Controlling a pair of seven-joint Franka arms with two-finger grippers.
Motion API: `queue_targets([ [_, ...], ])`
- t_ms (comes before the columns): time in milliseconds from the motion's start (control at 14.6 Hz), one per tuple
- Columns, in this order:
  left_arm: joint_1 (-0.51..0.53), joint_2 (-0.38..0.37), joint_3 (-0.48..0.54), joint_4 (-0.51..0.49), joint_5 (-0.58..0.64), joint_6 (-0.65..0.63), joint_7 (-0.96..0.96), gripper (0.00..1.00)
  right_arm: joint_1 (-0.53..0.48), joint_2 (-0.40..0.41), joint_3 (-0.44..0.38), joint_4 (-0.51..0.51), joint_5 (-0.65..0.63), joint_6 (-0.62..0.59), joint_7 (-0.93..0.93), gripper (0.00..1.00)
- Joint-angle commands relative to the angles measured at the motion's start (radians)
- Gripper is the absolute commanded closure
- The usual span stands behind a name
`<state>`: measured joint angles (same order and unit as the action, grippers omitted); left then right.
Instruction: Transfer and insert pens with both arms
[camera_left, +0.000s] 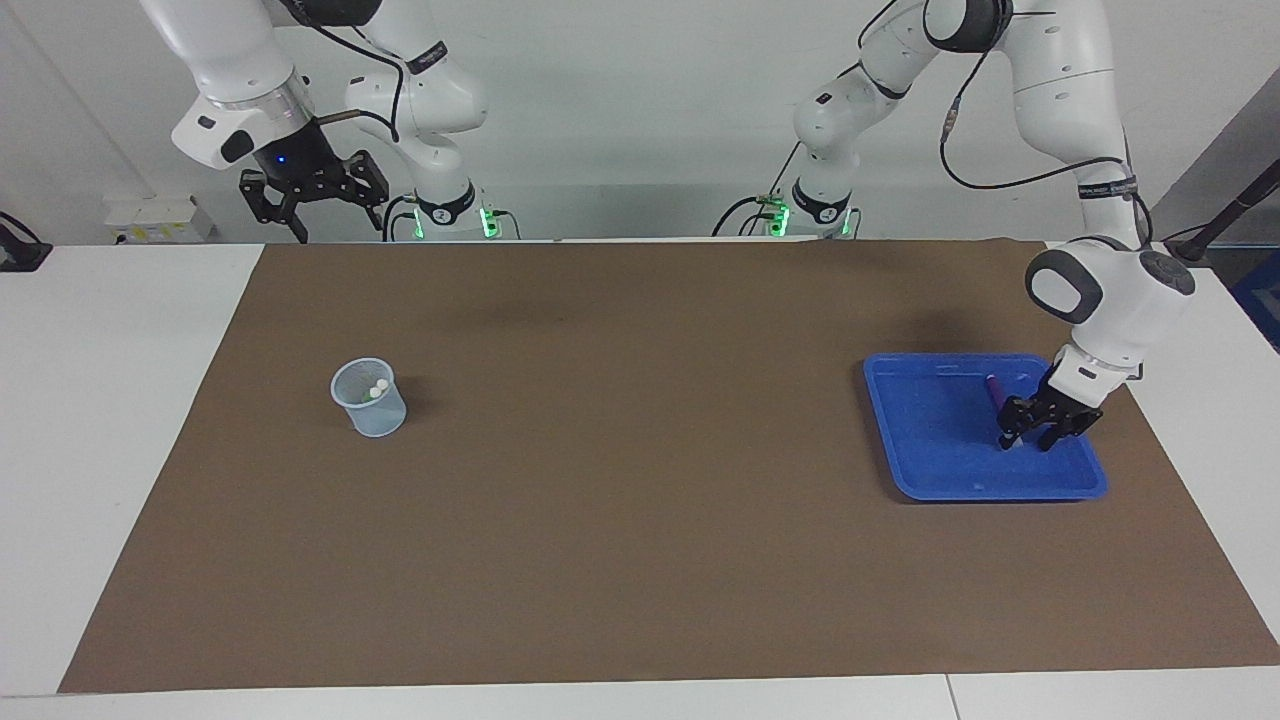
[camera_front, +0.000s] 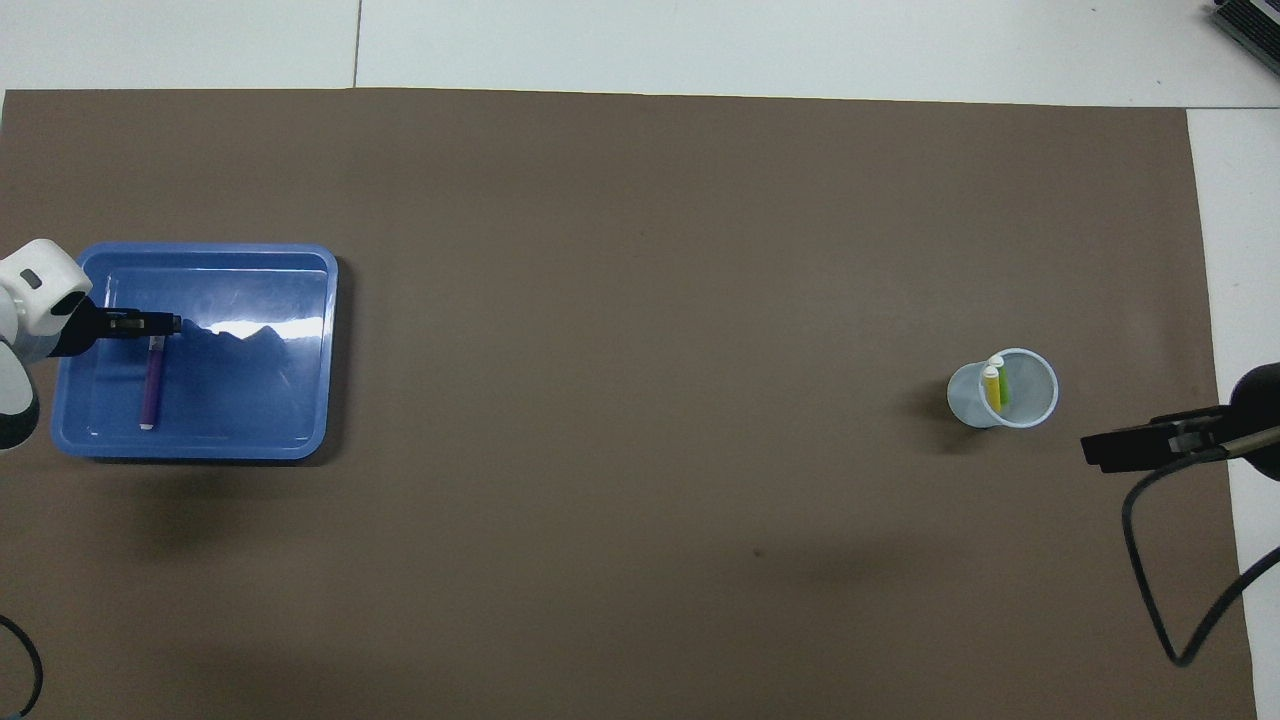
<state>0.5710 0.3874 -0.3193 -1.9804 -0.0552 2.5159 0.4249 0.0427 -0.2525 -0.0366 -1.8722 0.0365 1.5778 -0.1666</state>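
While the left arm's black two-finger gripper (camera_left: 1026, 441) reaches down into the shallow blue plastic tray (camera_left: 930, 470), its fingers straddle the end of the slim purple marker pen (camera_front: 153, 385) farther from the robots; whether they have clamped it I cannot tell. The pen lies flat on the tray floor. It looks light, stiff and smooth, so a grip near its end could let it swing or slip; mid-barrel seems safer. The yellow and lime green pens (camera_front: 995, 385) stand in the pale translucent cup (camera_left: 370, 398). The right gripper (camera_left: 312, 196) waits, fingers spread, above the table edge.
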Motion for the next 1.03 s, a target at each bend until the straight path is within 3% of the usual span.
queue_targets([
  [0, 0.003, 0.013, -0.003, 0.012, 0.025, 0.009, 0.003, 0.54, -0.007, -0.021, 0.007, -0.021, 0.023, 0.008, 0.013, 0.00],
  [206, 0.001, 0.013, -0.003, 0.011, 0.025, 0.009, 0.003, 0.64, 0.023, -0.019, 0.029, -0.015, 0.029, 0.039, 0.010, 0.00],
  [548, -0.010, 0.014, -0.003, 0.006, 0.023, 0.015, -0.005, 0.66, 0.005, -0.042, 0.020, -0.013, 0.031, -0.030, 0.006, 0.00],
  [754, -0.020, 0.014, -0.003, 0.002, 0.023, 0.017, -0.005, 0.70, -0.027, -0.028, 0.003, 0.008, 0.133, 0.094, 0.010, 0.00],
  [959, -0.022, 0.014, -0.003, -0.001, 0.023, 0.017, -0.005, 0.79, -0.023, -0.031, 0.015, 0.010, 0.137, 0.119, 0.016, 0.00],
])
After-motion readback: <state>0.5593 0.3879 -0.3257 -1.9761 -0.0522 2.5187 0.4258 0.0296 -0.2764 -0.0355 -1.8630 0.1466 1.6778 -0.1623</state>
